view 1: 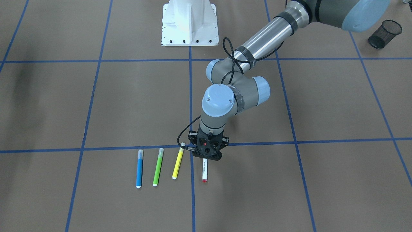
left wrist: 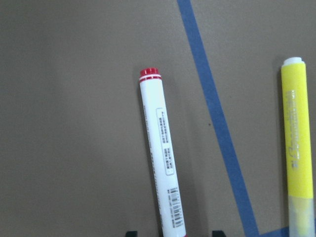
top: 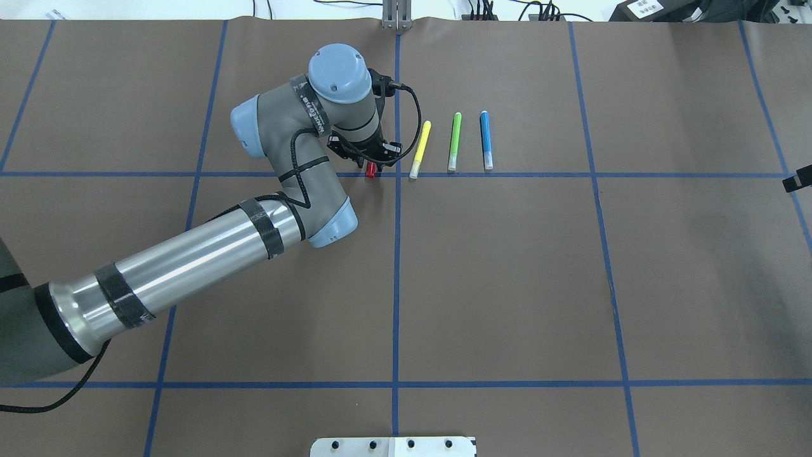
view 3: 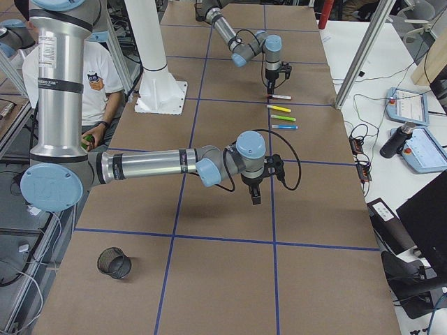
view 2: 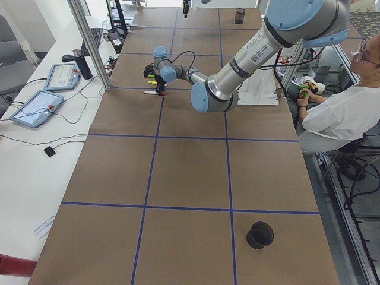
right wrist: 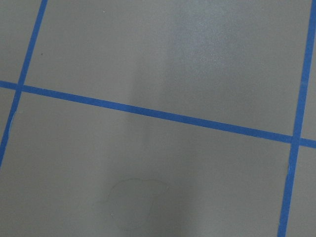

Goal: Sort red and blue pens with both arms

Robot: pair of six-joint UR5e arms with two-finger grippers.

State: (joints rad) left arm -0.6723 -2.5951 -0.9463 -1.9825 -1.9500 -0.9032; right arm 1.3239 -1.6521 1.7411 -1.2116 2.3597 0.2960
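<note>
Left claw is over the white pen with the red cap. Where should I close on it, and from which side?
Take the white-barrelled, red-capped pen by its cap end, straight down from above. It lies flat on the brown-covered table, so only its long sides are free. The left claw, hanging open over it, should straddle its width. The yellow plastic pen beside it lies apart, probably leaving room.

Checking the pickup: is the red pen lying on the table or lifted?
Lying flat: the red pen rests on the table, left gripper open astride it.
</note>
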